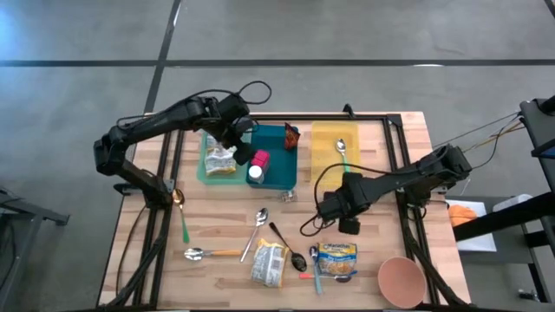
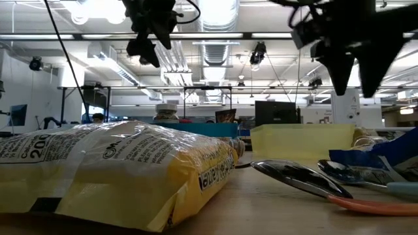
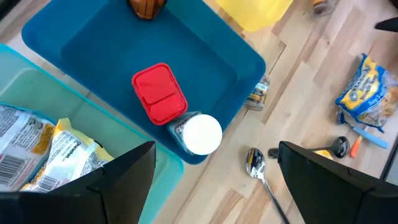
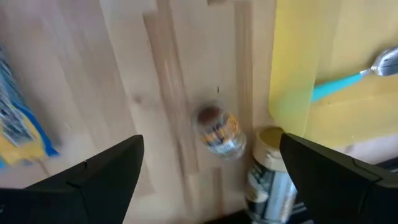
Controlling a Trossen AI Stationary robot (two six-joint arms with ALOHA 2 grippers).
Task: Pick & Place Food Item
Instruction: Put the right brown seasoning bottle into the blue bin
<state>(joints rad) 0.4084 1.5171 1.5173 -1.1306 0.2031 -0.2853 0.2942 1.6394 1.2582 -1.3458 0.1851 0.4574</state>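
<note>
- The left gripper (image 1: 236, 137) hangs over the green tray (image 1: 208, 170) and the blue tray (image 1: 286, 173) at the far side of the table (image 1: 217, 217); its fingers stand wide apart and hold nothing.
- The right gripper (image 1: 328, 206) hovers above bare table near the yellow tray (image 1: 328, 149); its fingers are likewise spread wide and empty.
- The right wrist view shows a small jar (image 4: 219, 134) lying on its side on the wood, just beside the yellow tray's edge and between the spread fingers. Judged the likeliest target of the step in hand.
- Other food items: a yellow packet (image 1: 221, 160) in the green tray, a red box (image 3: 159, 93) and a white-capped bottle (image 3: 198, 133) in the blue tray, a bagged snack (image 1: 270, 263) and a blue-and-yellow pouch (image 1: 336, 261) near the front edge.
- Recommendation: centre the right gripper over the jar's body and turn the fingers across its axis, since a round item lying flat may roll.
- Descend straight and keep clear of the tray wall beside it.
- Risk: a second container lies close by the jar; a finger could nudge it.
</note>
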